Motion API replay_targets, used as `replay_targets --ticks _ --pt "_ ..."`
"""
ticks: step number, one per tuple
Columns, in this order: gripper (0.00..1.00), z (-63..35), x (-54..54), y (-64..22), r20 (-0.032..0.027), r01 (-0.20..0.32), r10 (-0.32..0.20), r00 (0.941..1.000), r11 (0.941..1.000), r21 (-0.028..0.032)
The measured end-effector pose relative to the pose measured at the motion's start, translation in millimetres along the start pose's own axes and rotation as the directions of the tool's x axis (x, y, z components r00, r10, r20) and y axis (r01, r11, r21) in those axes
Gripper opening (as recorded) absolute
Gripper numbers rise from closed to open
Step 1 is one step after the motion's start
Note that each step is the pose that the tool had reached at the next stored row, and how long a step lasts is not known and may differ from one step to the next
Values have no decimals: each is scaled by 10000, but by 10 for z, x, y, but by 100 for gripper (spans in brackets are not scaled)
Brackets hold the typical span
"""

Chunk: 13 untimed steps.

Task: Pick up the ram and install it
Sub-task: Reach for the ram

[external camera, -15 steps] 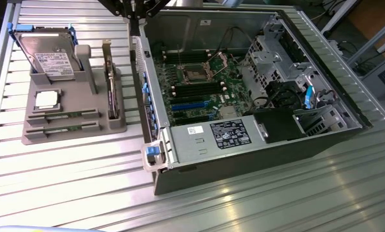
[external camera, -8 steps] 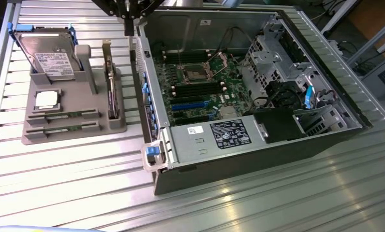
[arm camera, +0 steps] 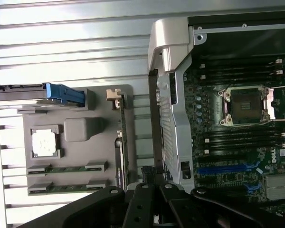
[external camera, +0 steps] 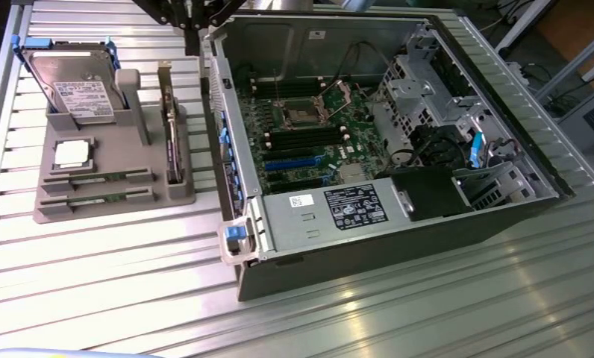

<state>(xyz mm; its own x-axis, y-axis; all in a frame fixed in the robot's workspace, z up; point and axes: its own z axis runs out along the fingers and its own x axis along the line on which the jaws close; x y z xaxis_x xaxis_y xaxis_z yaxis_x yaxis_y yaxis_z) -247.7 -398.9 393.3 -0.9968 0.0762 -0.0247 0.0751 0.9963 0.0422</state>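
Though holding nothing, has the gripper (external camera: 187, 19) pinched shut, hanging near twelve o'clock in the exterior view above the strip between gray holder (external camera: 50, 210) and computer case (external camera: 377, 253), probably high to clear the case wall. Shows the ram (external camera: 98, 180), two green sticks, untouched at about seven o'clock from the gripper, well apart, seated in parallel slots, seemingly so narrow jaws can drop straight onto an edge. Puts the processor chip (external camera: 73, 153) just at twelve o'clock of the sticks, the dark card (external camera: 172, 142) on edge at three o'clock, the hard drive (external camera: 73, 86) propped beyond. Offers, at three o'clock of the holder, the case laid open, motherboard (external camera: 312, 142) face up, dark memory slots (arm camera: 242, 140) beside the empty socket (arm camera: 244, 105), apparently for a downward push.
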Motion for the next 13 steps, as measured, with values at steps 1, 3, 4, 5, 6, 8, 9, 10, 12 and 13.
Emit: replay_targets --ticks 1,3,4,5,6,8,9,10,12,13 --pt "10 -1 10 -1 0 1 -1 10000 10000 2" --pt "10 -1 41 -3 0 1 -1 10000 10000 2" --pt "10 -2 59 -4 -1 1 -1 10000 10000 4" --pt "10 -2 74 -6 0 1 -1 10000 10000 5" --pt "10 -3 80 -6 0 1 -1 10000 10000 6" --pt "10 -3 98 -7 0 1 -1 10000 10000 7" --pt "10 -3 106 -8 0 1 -1 10000 10000 8" --pt "10 -3 112 -9 0 1 -1 10000 10000 9" --pt "10 -4 130 -10 1 1 -1 10000 10000 9" --pt "10 -4 138 -11 1 1 -1 10000 10000 10"
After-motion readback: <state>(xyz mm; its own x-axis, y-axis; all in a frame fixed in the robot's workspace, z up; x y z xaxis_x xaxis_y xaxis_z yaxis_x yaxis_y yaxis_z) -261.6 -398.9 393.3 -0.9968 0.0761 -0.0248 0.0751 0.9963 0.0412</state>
